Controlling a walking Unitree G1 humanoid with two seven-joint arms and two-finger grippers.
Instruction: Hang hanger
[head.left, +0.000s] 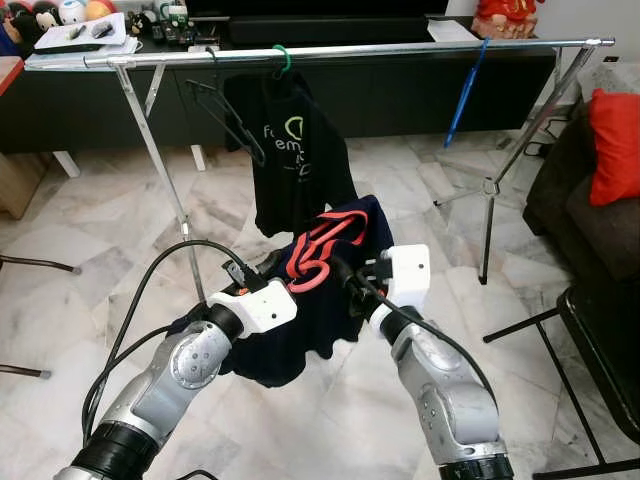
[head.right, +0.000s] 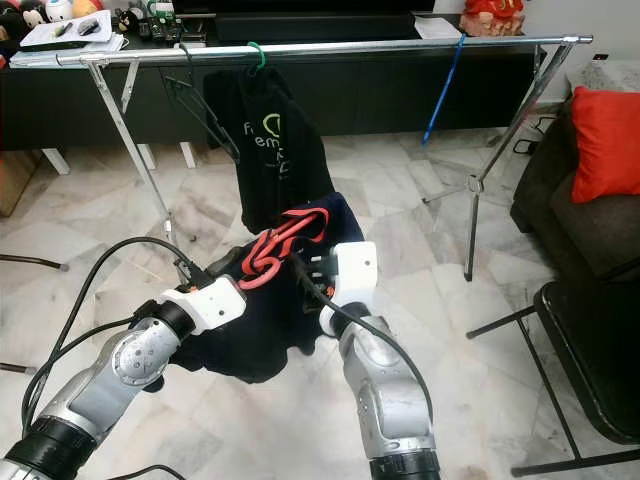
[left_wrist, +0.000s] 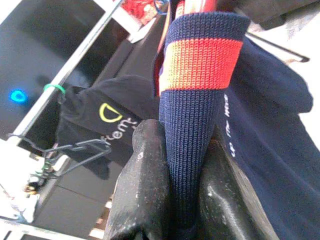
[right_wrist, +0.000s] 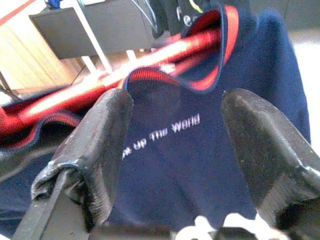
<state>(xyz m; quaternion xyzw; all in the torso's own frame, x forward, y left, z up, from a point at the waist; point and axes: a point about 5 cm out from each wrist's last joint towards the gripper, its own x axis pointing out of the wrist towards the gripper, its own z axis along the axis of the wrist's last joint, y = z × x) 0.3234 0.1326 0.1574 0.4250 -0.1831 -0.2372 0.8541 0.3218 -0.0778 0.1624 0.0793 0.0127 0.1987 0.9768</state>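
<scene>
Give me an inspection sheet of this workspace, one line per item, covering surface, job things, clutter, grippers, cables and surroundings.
Surface: marble tile floor.
Job's things: navy shirt with red hanger, held between both arms; metal clothes rail ahead.
Clutter: black shirt on a green hook, bare black hanger and blue hanger on the rail.
Grippers: left gripper shut on the shirt's striped rib; right gripper open at the shirt.
Cables: black cable looping by the left arm.
Surroundings: dark cabinet, red cushion.

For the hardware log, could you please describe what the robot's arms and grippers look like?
Both arms are silver metal with black bands near the base and white housings at the wrists. Black cables loop along them. The left gripper and right gripper each have two long, scuffed black fingers.
</scene>
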